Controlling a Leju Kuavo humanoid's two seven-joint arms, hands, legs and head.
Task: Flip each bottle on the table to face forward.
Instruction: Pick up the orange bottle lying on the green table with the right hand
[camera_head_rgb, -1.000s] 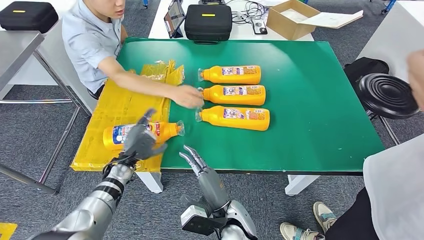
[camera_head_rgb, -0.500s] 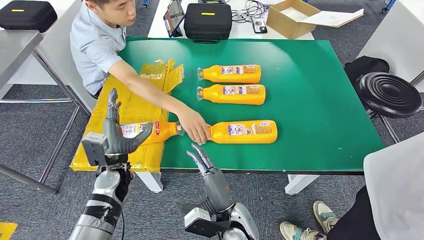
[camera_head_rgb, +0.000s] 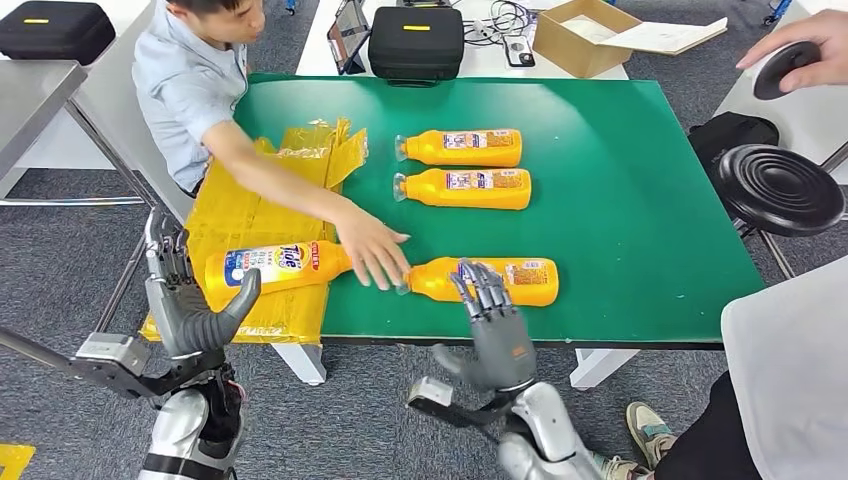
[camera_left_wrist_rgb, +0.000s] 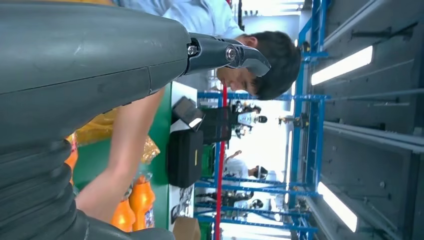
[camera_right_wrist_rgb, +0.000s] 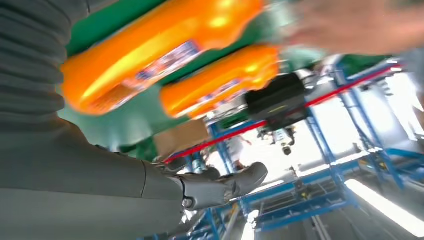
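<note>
Green table (camera_head_rgb: 640, 200): four orange bottles lying on their sides. Two back bottles (camera_head_rgb: 462, 148) (camera_head_rgb: 468, 188) are sitting upper centre, backs up. Near bottle (camera_head_rgb: 485, 281) is lying lower centre; a person's hand (camera_head_rgb: 372, 252) is resting at its cap end. Labelled bottle (camera_head_rgb: 270, 268), front showing, is lying on yellow sheet (camera_head_rgb: 250, 215), centre left. Left hand (camera_head_rgb: 190, 300), lower left, is standing spread, holding nothing. Right hand (camera_head_rgb: 495, 325), lower centre, is hovering fingers apart in front of the near bottle, holding nothing.
</note>
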